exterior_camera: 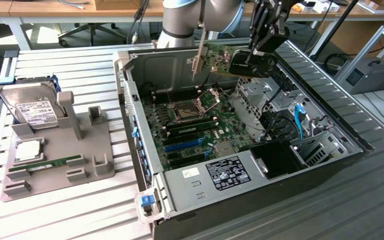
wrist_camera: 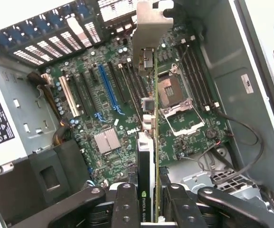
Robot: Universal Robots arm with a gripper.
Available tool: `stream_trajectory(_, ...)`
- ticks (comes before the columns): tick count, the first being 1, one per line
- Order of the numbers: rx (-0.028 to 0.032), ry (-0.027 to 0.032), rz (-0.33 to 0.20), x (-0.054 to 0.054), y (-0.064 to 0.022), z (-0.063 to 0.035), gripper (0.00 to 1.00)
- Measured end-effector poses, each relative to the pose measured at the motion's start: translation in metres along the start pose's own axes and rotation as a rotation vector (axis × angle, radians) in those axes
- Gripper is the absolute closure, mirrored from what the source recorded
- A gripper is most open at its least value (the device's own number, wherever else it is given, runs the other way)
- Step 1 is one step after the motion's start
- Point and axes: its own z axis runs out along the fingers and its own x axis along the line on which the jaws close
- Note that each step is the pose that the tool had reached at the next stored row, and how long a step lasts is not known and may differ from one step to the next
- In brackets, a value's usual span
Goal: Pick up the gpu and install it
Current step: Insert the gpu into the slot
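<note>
Exterior view: gripper [exterior_camera: 247, 61] is up over the open computer case [exterior_camera: 158, 70], clenched on the gpu [exterior_camera: 215, 56]. The card is held on edge in the air above the motherboard [exterior_camera: 199, 125], clear of it. The silver bracket [exterior_camera: 198, 59] is at the card's end away from the gripper and stands upright. Wrist view: gpu [wrist_camera: 145, 161] is seen edge-on, pinched between the two fingers [wrist_camera: 126, 204] and running straight out from the gripper, with the bracket [wrist_camera: 151, 28] at the far end. The motherboard [wrist_camera: 108, 118] lies beneath the gripper and the card. The blue slot [wrist_camera: 109, 88] is off to one side of the card and the empty processor socket [wrist_camera: 177, 95] is on the other; the card is lined up along the slots but seated in none. Well away from the gripper, outside the case on the slatted desk [exterior_camera: 78, 65], a grey holder [exterior_camera: 65, 150] carries a hard drive [exterior_camera: 35, 110] propped at a tilt. A green memory stick [exterior_camera: 45, 164] stands on its long edge in the same holder.
</note>
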Motion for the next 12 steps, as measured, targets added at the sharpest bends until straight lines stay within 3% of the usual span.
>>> stream_trajectory(7, 0.0014, 0.0075, -0.095, -0.001, 0.0004, 0.0, 0.73)
stream_trajectory(12, 0.0014, 0.0082, -0.11, -0.0012, 0.0004, 0.0, 0.73)
